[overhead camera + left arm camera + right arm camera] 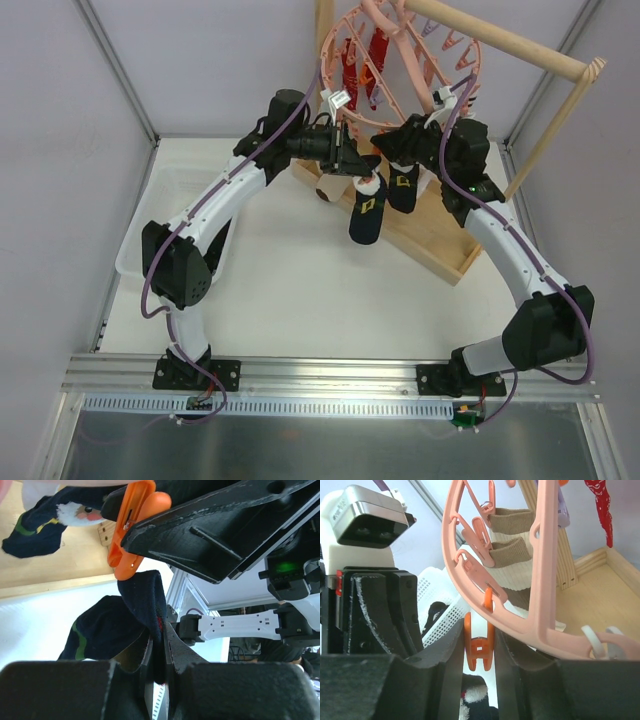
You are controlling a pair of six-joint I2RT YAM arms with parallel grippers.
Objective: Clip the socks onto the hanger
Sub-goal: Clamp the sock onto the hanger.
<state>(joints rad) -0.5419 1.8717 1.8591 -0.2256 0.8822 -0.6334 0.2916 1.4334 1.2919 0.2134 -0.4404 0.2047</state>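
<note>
Pink hanger (542, 580), orange clip (479, 647), navy socks (367, 215) with yellow marks, red socks (378, 55)

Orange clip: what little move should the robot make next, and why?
Probably the left gripper should raise the sock edge it pinches into the orange clip. The right gripper is squeezing that clip, and the sock edge sits just under the clip's tip, seemingly not yet inside.

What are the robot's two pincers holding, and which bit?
Left pincer pinches a dark sock by its edge. Right pincer squeezes the sides of an orange clip on the pink hanger.
</note>
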